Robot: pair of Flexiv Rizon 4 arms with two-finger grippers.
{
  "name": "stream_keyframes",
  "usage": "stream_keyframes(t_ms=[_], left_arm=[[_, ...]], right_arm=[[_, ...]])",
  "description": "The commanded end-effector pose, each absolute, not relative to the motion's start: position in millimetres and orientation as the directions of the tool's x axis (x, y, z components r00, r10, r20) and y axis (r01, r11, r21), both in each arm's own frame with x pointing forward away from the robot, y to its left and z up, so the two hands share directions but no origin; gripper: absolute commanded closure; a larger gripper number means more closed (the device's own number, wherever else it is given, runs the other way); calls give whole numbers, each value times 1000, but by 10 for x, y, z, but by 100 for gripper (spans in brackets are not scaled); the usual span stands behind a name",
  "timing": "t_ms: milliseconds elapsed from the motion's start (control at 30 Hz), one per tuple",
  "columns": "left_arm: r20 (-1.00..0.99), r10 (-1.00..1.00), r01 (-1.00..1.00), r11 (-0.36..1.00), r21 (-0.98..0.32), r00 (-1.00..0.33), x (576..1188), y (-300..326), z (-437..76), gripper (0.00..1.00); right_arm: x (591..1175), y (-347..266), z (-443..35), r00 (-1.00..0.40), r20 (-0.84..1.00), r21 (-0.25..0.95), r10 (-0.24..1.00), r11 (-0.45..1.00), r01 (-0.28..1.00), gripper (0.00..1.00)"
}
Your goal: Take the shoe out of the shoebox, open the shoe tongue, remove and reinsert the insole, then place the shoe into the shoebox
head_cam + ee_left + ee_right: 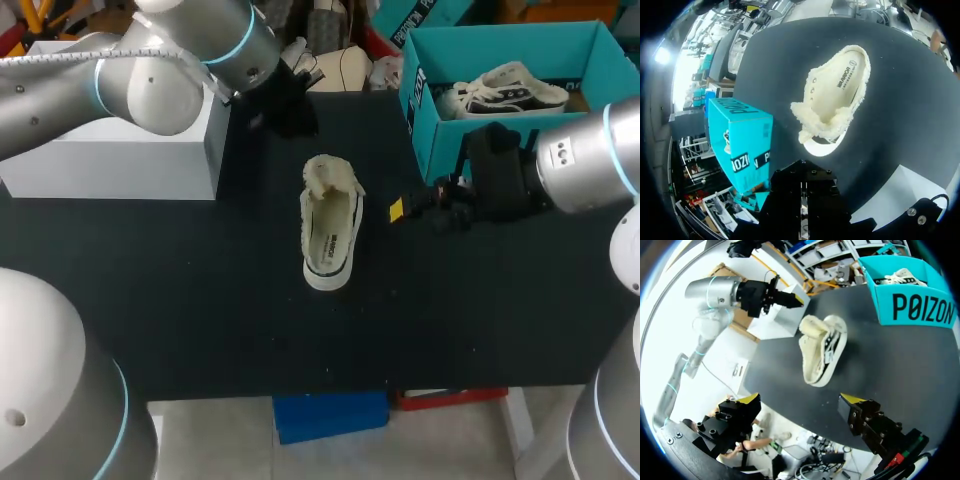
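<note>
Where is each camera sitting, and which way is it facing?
Head view: above and behind the robot, looking down on the table; left arm and right arm show.
Left wrist view: on the left arm, facing the shoe and shoebox; left gripper shows.
Right wrist view: on the right arm, facing the shoe; open right gripper shows.
All three share the shoe and shoebox.

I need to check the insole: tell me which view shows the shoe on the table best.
Left wrist view: the shoe is large, its open inside facing the camera. Head view shows it smaller, from above; right wrist view, obliquely.
</note>
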State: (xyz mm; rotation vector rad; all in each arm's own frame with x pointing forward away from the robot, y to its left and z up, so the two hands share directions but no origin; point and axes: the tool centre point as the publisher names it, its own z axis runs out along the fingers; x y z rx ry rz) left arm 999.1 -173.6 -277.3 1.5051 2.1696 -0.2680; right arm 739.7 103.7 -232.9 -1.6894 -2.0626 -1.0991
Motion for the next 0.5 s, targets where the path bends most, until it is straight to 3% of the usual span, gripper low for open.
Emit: stream_keyframes(t_ms=[33,233,500], left_arm=[[-360,911,972,232,47,-200,10262,-2048,-3007,100],[-327,937,992,111,-60,-124,10180,-2267,-3142,100],[-248,964,992,70,-107,-94,9718,-2171,-3062,100]], right_arm=[[7397,1042,-2324,-291,620,386,729,40,922,0],[7397,1042,-2324,-291,620,386,729,40,922,0],[7397,1042,-2324,-291,620,386,729,40,922,0]])
